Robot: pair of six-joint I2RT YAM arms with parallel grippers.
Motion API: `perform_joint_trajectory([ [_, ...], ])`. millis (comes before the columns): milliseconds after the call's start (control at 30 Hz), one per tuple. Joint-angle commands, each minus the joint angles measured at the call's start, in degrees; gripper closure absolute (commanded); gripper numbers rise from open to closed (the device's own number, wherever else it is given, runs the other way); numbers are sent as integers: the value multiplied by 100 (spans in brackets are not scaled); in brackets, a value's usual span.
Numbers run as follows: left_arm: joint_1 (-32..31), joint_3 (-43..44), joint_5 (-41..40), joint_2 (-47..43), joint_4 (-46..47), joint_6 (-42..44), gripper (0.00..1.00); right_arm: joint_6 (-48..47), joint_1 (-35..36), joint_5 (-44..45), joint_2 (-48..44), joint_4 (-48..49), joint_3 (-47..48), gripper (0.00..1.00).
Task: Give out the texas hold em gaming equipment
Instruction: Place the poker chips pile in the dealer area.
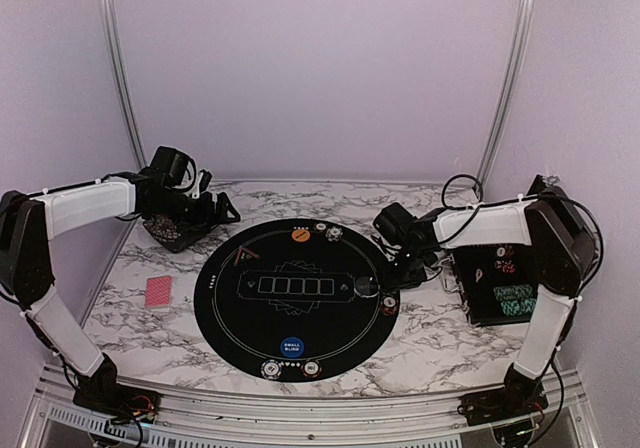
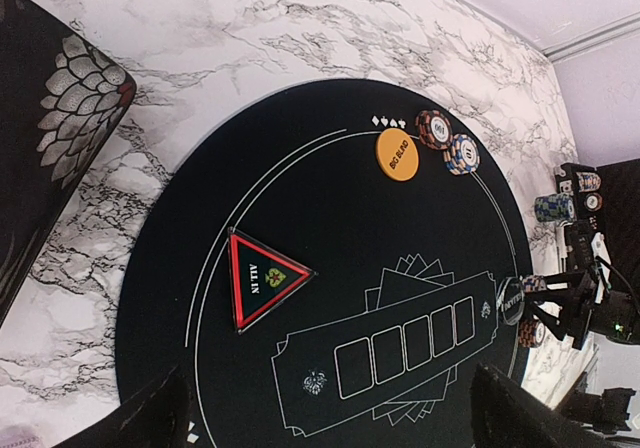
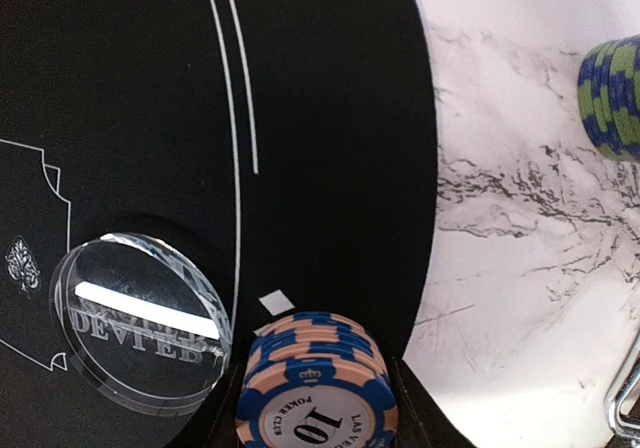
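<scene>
The left claw [image 2: 330, 393] is spread as wide as it goes and has hold of nothing. Its fingers [image 2: 150, 418] frame bare mat [image 2: 330, 218] from up by the mat's far left rim. Just ahead of its left finger the red-edged triangular marker [image 2: 262, 278] lies flat on the mat. Farther out the same way sits the orange button [image 2: 397, 154], with two chips [image 2: 433, 128] side by side just past it. Off to this claw's left a black box [image 2: 60, 138] with a silver scale pattern lies on the marble [image 2: 250, 28]. The cards [image 1: 159, 291], one red-backed pack, lie on the marble behind this claw, toward its arm's base and off the mat. The right claw [image 1: 403, 265] is about half closed, with a jaw on either side of a blue-and-peach stack [image 3: 318, 388] marked 10, which it grips at the mat's right edge. Just left of this claw the clear dealer button [image 3: 140, 333] lies flat on the mat beside that stack. Ahead and to its right a green-and-blue stack [image 3: 612, 98] stands on the marble, well apart. The open case [image 1: 505, 283] sits on this claw's outer side with teal and red chips in it. The blue button [image 1: 291, 347] rests at the mat's near edge, far from both claws, with a chip on each side.
</scene>
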Motion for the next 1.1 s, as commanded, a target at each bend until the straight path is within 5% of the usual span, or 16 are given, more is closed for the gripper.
perform_joint_trajectory([
  [0,-9,-35,82,55,37,34,1,-82,129,-65,239,14,258,70],
  [1067,-9,-35,87,84,46,27,1,70,171,-93,-8,16,-50,66],
])
